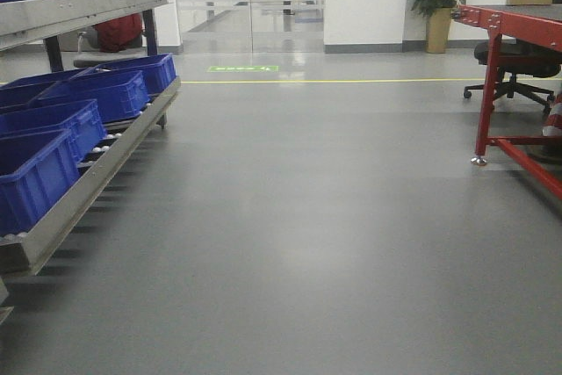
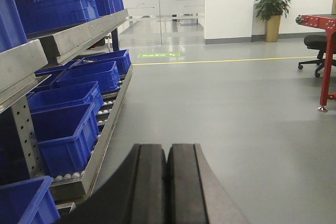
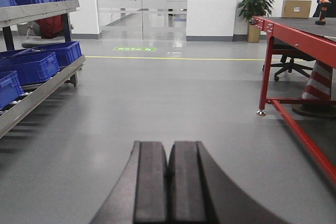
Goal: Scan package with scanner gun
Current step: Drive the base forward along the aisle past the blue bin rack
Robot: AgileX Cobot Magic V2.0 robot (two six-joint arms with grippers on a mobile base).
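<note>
Scanner gun point(image 3: 321, 13) stands upright on the far right of the red steel-framed counter point(image 3: 294, 30). It is small and blurry: dark head, orange-red body. A tan cardboard box point(image 3: 295, 8) with square edges sits at the counter's far end, too small to tell whether it bears a label. Both are well apart from the grippers. Left gripper point(image 2: 168, 156) is clenched on nothing, its matte black rubbery pads pressed flat together over the floor. Right gripper point(image 3: 168, 153) is the same, pads touching and empty. The floor point(image 1: 290, 243) is smooth glossy grey with a thin yellow line point(image 1: 351, 81) across the far side. On the left, rectangular blue plastic crates point(image 1: 75, 125) sit on a slanted grey metal roller rack point(image 1: 97, 173). A black wheeled office chair point(image 1: 518, 68) is under the counter, with a leafy potted plant point(image 1: 437, 6) on the far side by the white wall.
</note>
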